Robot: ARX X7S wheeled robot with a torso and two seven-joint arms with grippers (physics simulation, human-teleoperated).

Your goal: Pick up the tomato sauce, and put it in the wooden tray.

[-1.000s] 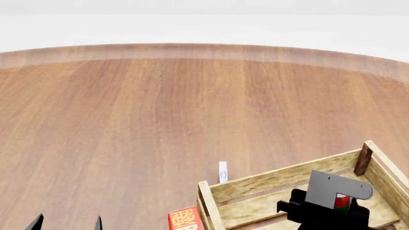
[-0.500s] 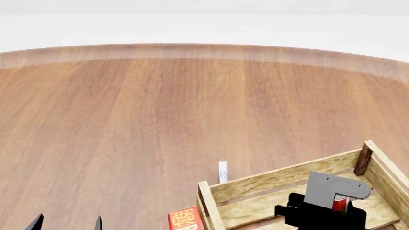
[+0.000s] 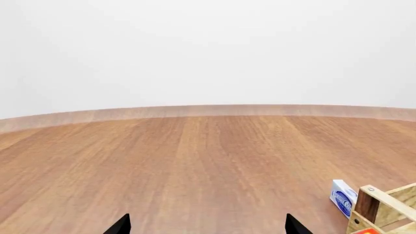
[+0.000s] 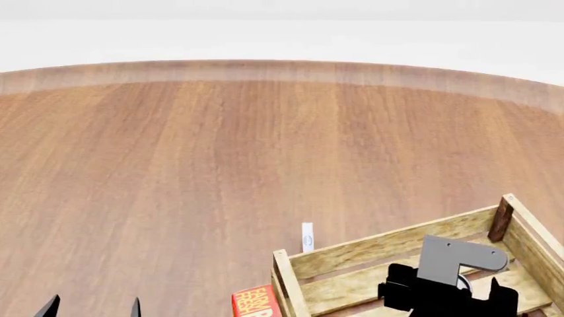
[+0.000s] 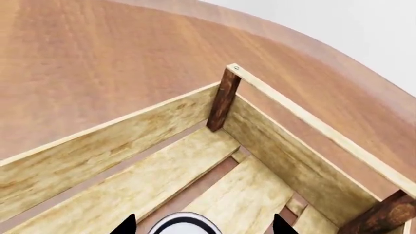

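The tomato sauce can shows only as its silvery-white lid [image 5: 184, 225] in the right wrist view. It stands inside the wooden tray [image 5: 130, 141], on the slat floor near a dark corner post. My right gripper [image 5: 202, 226] is open, its fingertips [image 5: 128, 225] on either side of the lid with gaps. In the head view the right gripper [image 4: 454, 297] sits low inside the tray [image 4: 387, 243] and hides the can. My left gripper [image 4: 92, 309] is open and empty, low at the near left; it also shows in the left wrist view [image 3: 206, 226].
A red box [image 4: 255, 300] lies against the tray's left outer side. A small white-and-blue box [image 4: 307, 236] stands just beyond the tray's far-left corner, also in the left wrist view [image 3: 342, 197]. The round wooden table [image 4: 220, 152] stretches far ahead.
My right gripper has sunk lower into the tray with the can. The can's red label no longer shows in the head view, and the jaws have spread apart from it.
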